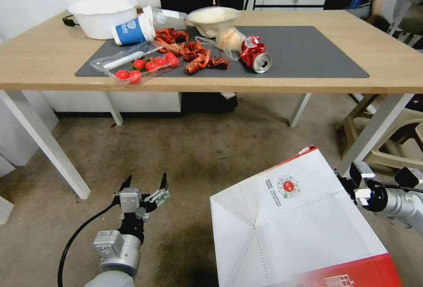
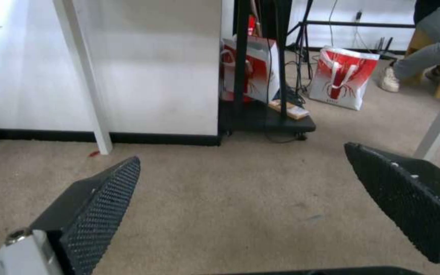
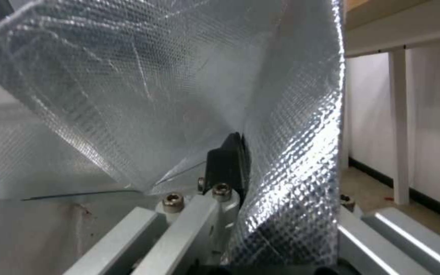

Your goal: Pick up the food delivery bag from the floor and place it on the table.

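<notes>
Robot's-eye scene, mid-task: food delivery bag [image 1: 299, 225] is off the floor [image 1: 198, 155], tipped so its white folded bottom w/ small round red logo faces the head camera, red band at the near edge. It hangs low at the robot's right, in front of and below the table [image 1: 53, 62], not yet over it.

Right gripper [image 3: 286, 183] is at the bag's far right edge; in the right wrist view a fold of silver foil lining sits pinched between its fingers, so it's clamped on the bag wall. Left gripper [image 1: 144, 186] hovers low at the robot's left, above bare floor, well apart from the bag, fingers [image 2: 97, 206] spread wide w/ nothing between them.

Table's light-wood top carries a dark grey mat [image 1: 308, 53] w/ clutter toward its left and middle: white tub [image 1: 103, 16], blue cup [image 1: 132, 31] on its side, tray of tomatoes [image 1: 136, 64], crayfish [image 1: 194, 56], crushed red can [image 1: 255, 56]. Mat's right part looks bare.

Step, as judged: carry phase, pickup done, placing still ahead. Next move likely needs the bag raised above the table edge, righted so the bottom faces down, then set on the open right side w/o hitting the can.
</notes>
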Available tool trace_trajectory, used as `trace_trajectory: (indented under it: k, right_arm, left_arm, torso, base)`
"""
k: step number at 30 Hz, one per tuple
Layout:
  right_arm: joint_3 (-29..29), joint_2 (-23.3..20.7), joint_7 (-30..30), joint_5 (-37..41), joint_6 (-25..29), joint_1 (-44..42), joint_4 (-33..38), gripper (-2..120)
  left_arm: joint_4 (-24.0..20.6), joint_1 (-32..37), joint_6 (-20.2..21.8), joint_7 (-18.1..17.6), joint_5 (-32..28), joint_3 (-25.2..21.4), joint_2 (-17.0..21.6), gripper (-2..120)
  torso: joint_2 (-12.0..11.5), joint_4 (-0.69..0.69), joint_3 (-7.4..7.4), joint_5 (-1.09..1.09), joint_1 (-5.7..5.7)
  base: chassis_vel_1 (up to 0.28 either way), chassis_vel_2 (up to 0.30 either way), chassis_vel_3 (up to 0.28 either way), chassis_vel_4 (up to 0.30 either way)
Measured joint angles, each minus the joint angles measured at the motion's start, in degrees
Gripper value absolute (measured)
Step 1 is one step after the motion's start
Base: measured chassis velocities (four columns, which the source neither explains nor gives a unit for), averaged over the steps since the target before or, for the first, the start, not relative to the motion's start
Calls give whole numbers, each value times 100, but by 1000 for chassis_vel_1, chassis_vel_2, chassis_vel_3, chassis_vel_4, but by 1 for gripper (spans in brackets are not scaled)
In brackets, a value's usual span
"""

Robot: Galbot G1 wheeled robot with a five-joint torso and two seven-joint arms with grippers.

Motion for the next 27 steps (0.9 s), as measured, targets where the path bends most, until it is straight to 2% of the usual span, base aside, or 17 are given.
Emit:
trace_trajectory:
  k: [11,27]
  right_arm:
    - [46,-2,15,0,4,-70,23,0]
    - [74,-4,43,0,11,-118,75,0]
  left_arm:
    - [-3,25,0,0,4,7,6,100]
    - [-32,36,-1,11,11,21,12,100]
  torso:
    - [264,0,193,0,71]
    - [575,0,400,0,176]
  base:
    - [0,0,0,0]
    - [0,0,0,0]
